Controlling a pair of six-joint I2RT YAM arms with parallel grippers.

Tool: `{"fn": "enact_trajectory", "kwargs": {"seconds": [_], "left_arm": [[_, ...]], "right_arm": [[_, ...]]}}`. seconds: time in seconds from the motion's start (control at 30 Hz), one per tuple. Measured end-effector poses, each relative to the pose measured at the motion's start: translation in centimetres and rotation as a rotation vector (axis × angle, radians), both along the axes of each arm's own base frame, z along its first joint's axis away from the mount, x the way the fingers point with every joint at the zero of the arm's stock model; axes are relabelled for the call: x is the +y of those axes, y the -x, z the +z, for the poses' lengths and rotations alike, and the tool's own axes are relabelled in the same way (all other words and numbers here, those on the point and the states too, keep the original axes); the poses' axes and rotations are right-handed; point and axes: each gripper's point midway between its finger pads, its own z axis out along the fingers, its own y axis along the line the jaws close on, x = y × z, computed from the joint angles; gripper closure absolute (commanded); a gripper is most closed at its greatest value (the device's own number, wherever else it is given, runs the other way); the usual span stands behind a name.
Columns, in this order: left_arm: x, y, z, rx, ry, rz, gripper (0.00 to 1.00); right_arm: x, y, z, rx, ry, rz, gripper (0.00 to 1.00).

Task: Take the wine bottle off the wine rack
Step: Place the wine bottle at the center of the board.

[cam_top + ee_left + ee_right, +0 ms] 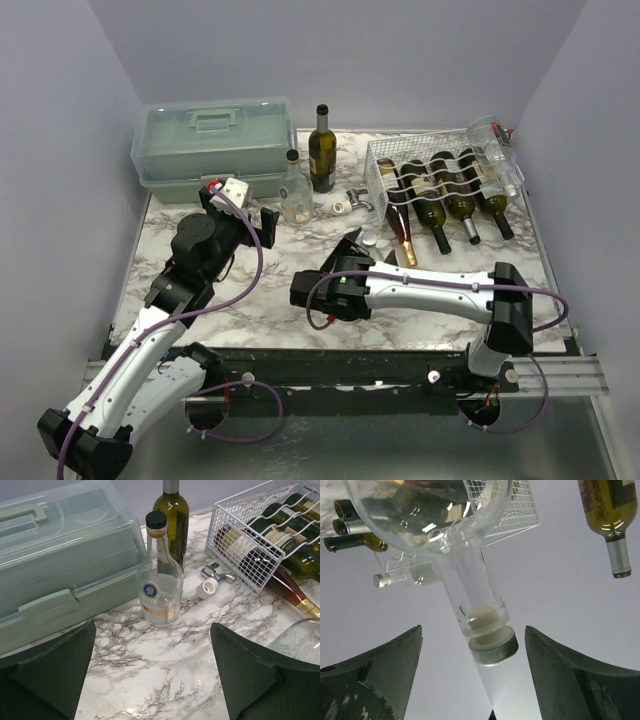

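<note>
The white wire wine rack [375, 170] stands at the back right with several dark bottles lying in its cradles. A clear bottle [494, 152] lies on top of it. In front of the rack a clear glass wine bottle [470, 580] with a silver cap [370, 238] stands on the marble. My right gripper [472, 627] is open on either side of that cap, and neither finger touches it. The bottle's glass shoulder [300, 640] shows at the right edge of the left wrist view. My left gripper [152, 624] hangs open and empty over bare marble at the left.
A pale green toolbox [210, 145] fills the back left. Beside it stand an olive wine bottle [321, 150] and a small clear labelled bottle [160, 580]. A metal tap and a white roll [207, 587] lie near the rack. A pink bottle [402, 235] pokes out of the rack's front.
</note>
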Motion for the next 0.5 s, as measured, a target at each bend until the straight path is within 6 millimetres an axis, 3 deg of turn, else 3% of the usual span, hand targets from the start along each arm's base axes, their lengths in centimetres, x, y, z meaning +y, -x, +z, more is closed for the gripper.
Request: {"fn": "enact_trajectory", "kwargs": {"seconds": [0.5], "left_arm": [[0.1,-0.2,-0.2,0.006,-0.007,0.01,0.01]], "right_arm": [[-0.7,2.9,4.0,-0.046,-0.234,0.037,0.14]]}}
